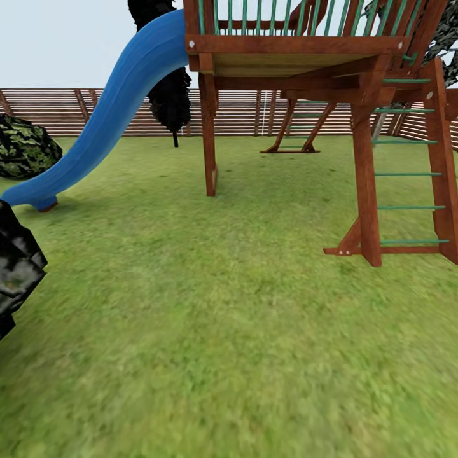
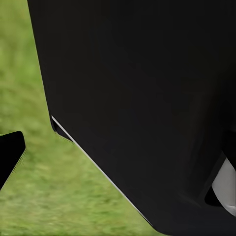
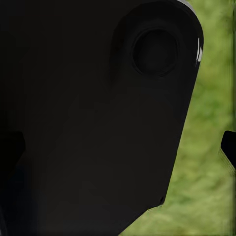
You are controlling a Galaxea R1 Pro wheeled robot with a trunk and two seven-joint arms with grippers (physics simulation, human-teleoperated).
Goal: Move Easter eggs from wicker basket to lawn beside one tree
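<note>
Close against each wrist camera sat a dark, smooth robot body panel [image 2: 147,108], with blurred grass behind it. A black tip [image 2: 9,152] at the frame edge may have been a left claw finger, another [image 3: 228,147] a right one; whether either claw was spread or pressed together could not be told. Beyond, the lawn [image 1: 229,343] lay broad and open, short mottled green. Farther off stood a red-brown wooden play tower [image 1: 299,57] with green ladder rungs, a glossy blue slide [image 1: 108,121], a slatted fence [image 1: 242,114], and a thin dark tree [image 1: 172,95]. No writing was readable.
</note>
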